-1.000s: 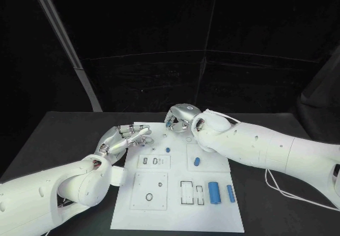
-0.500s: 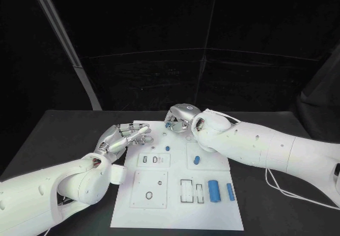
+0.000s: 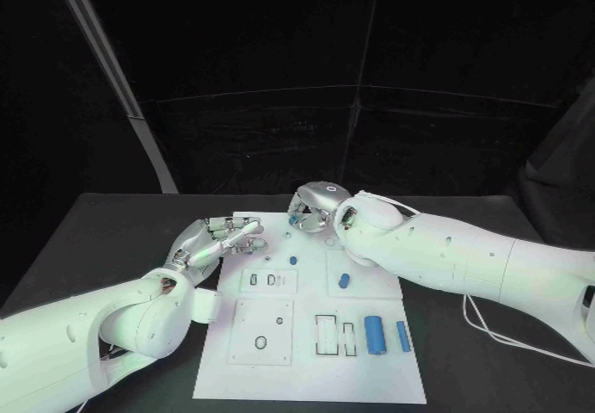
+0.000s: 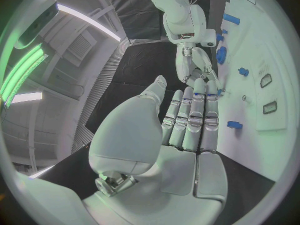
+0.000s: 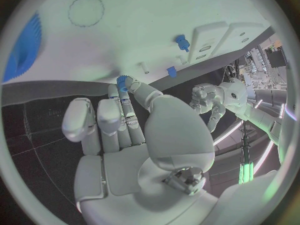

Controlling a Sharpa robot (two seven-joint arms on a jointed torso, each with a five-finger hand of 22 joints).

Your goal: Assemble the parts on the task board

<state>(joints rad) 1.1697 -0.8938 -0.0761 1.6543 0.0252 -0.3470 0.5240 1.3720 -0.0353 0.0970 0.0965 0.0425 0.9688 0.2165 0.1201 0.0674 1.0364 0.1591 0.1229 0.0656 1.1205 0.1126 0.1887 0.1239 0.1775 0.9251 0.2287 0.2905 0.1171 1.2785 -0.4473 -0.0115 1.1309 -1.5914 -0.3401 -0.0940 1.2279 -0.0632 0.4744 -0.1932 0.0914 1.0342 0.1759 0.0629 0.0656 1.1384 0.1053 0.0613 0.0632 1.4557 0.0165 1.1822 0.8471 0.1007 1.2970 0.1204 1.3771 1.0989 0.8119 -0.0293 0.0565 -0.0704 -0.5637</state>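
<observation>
- Left robot hand (image 3: 221, 241): over the far left corner of the white task board (image 3: 297, 370), fingers straight and side by side, grasping nothing.
- Small blue part (image 3: 294, 260): lies on the board between the two hands.
- Right robot hand (image 3: 313, 213): at the board's far edge, pinching a small blue gear (image 5: 122, 81) at its fingertips.
- Blue cylinders (image 3: 373, 335): lie side by side on the near right of the board.
</observation>
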